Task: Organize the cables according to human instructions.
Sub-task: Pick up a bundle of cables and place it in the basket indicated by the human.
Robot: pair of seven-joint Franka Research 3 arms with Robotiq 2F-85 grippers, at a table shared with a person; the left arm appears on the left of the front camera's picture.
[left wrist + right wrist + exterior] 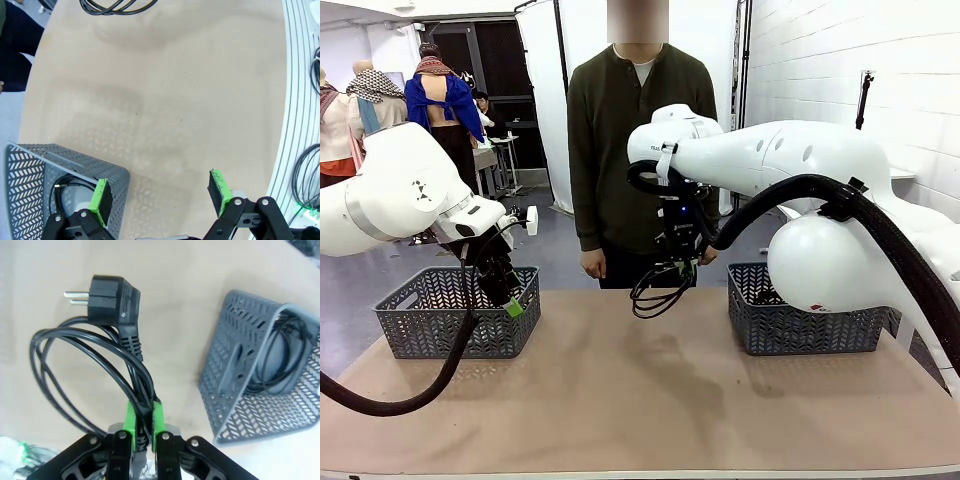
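The desk runs along the bottom of the frame, a grey basket at mid-left and another at mid-right. At centre, the right end effector is clamped on a coiled power cable, hanging before the person. The left end effector gapes empty over its basket. Sorting looks midway; next, carry the coil to whichever basket the person indicates.
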